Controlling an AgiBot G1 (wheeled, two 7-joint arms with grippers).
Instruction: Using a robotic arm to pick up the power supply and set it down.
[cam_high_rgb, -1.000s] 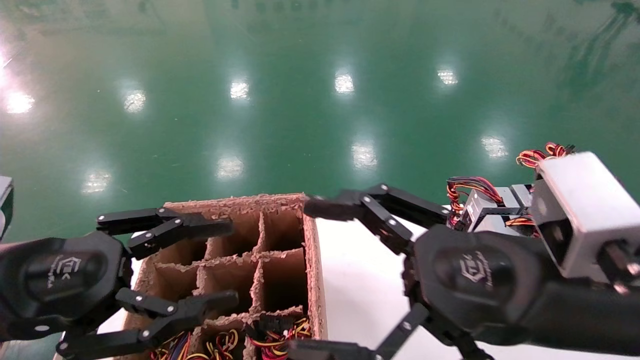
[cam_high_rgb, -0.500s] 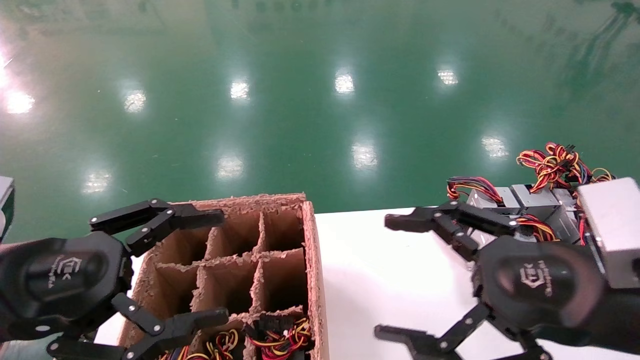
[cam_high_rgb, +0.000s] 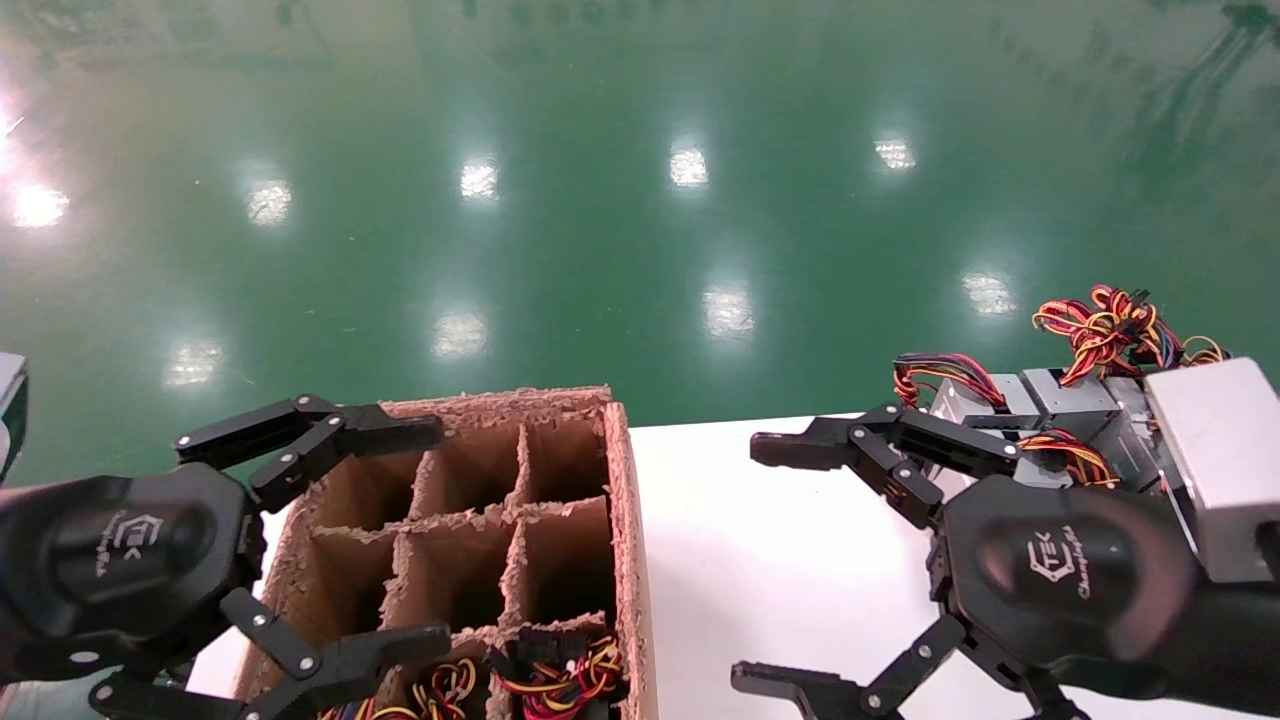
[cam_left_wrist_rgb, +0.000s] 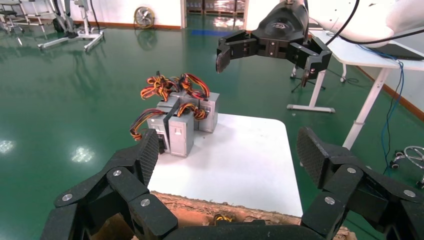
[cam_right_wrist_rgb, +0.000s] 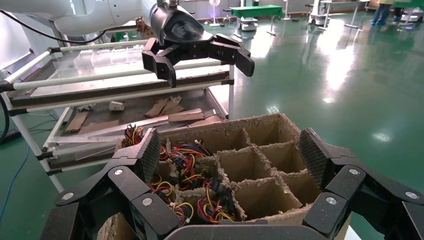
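Cardboard divider box (cam_high_rgb: 620, 520) on the left part of the white desk (cam_high_rgb: 760, 560): far cells empty, near cells stuffed with power supplies, only their wire bundles (cam_high_rgb: 560, 670) showing. Another cluster of power supplies (cam_left_wrist_rgb: 182, 117) stands upright at the desk's far right corner. Left tool (cam_high_rgb: 345, 545) spread wide, empty, hanging over the box. Right tool (cam_high_rgb: 790, 570) also wide, empty, above bare desk, just beside the cluster, not touching.
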